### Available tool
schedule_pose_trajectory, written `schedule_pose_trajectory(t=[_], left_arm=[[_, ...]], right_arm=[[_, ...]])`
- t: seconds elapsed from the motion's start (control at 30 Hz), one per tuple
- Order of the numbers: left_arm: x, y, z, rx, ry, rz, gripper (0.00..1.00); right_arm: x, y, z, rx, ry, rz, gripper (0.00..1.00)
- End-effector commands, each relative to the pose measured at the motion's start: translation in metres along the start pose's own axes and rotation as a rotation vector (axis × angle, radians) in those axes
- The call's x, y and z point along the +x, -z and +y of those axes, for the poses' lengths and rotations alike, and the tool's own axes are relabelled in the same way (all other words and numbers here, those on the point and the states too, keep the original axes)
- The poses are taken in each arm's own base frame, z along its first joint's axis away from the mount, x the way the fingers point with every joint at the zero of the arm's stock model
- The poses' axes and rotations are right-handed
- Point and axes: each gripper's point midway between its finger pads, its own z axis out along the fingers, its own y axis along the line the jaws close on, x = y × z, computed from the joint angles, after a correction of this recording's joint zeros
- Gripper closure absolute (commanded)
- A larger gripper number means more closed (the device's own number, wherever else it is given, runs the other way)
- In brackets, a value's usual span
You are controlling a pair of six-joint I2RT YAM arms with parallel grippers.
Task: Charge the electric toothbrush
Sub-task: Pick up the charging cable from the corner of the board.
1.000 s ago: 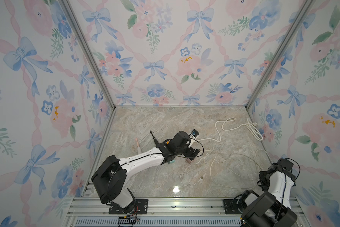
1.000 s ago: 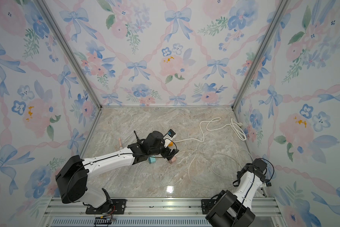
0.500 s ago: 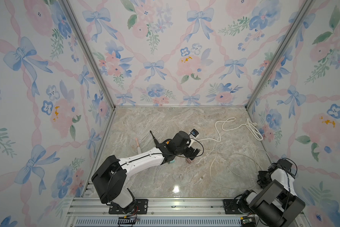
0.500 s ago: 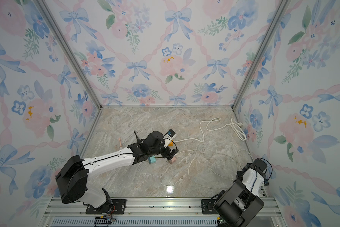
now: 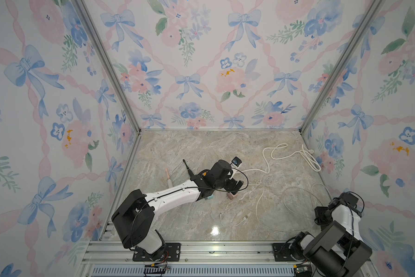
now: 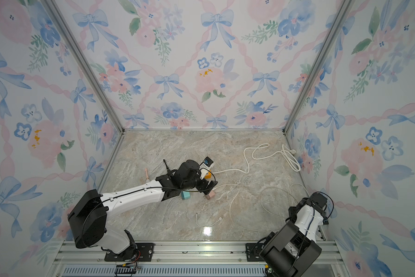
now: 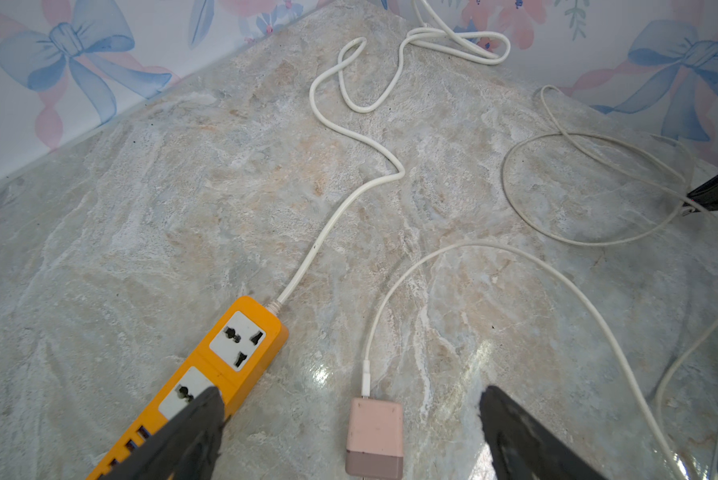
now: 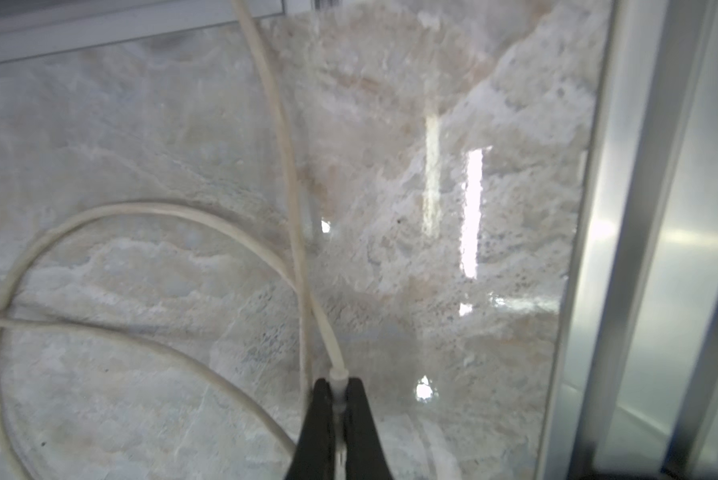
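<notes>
- Toothbrush (image 5: 168, 178), pink-tipped, lies flat on the bench (image 5: 201, 148) just beside my left arm (image 5: 177, 191), with its long axis running roughly front to back. A black brush (image 5: 186, 165) lies near it.
- My left hand (image 7: 351, 399) is spread wide over the pink adapter (image 7: 374, 436), next to the orange power strip (image 7: 228, 361). The toothbrush sits back behind that wrist, so left is the nearer arm.
- My right hand (image 8: 335, 390) is pressed together, pinching the end of the white cable (image 8: 284, 174), well apart from the toothbrush.
</notes>
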Motion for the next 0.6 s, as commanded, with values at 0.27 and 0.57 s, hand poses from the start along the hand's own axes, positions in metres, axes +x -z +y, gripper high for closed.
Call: schedule_pose_trajectory(t=[0.27,0.57], left_arm=[[-0.060,0.036,0.030,0.035,0.093,-0.153,0.02],[-0.094,0.068,0.005,0.201,0.035,-0.262,0.07]], right_arm=[[0.084,0.116,0.125,-0.234,0.855,0.002,1.00],[0.131,0.213,0.130,-0.407,0.869,0.257,1.00]])
